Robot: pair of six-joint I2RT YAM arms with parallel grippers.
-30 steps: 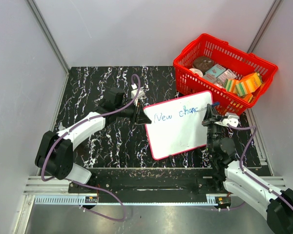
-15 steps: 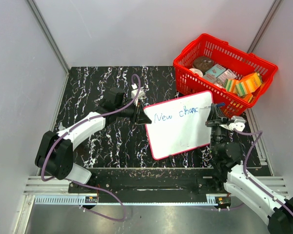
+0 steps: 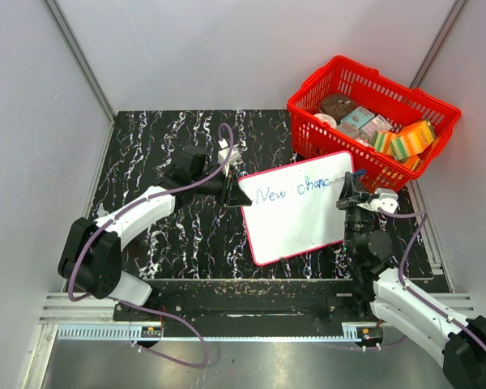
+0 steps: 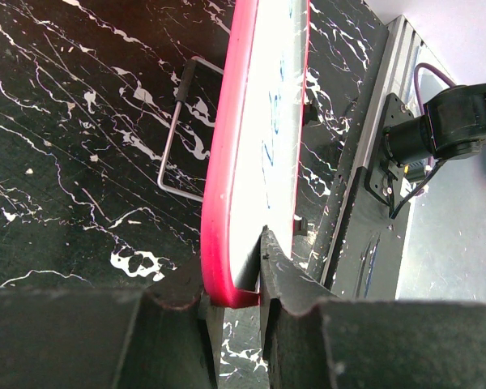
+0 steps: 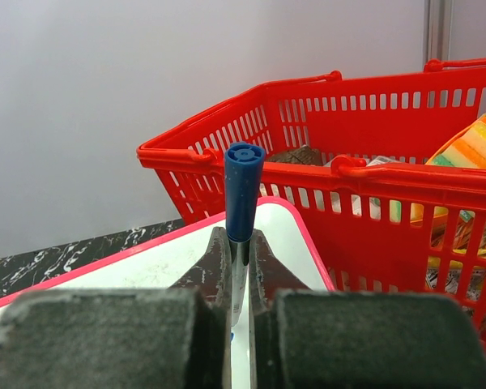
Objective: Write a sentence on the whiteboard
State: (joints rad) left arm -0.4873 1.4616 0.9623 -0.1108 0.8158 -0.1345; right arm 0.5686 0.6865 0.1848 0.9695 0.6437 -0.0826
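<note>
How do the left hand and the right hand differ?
The left hand clamps the red-rimmed edge of the whiteboard; the right hand clamps a blue marker. The left hand is at the board's left side; the right hand is at its right side, beside the red basket. The left hand's jaws stand slightly apart around the rim; the right hand's nearly meet on the thin marker. Both are shut on something.

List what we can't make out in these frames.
Right wrist view: marker tip hidden inside the right gripper; basket contents mostly behind its wall, basket cut off by right edge.
Left wrist view: whiteboard seen edge-on, writing unreadable.
Top view: marker tip too small.
</note>
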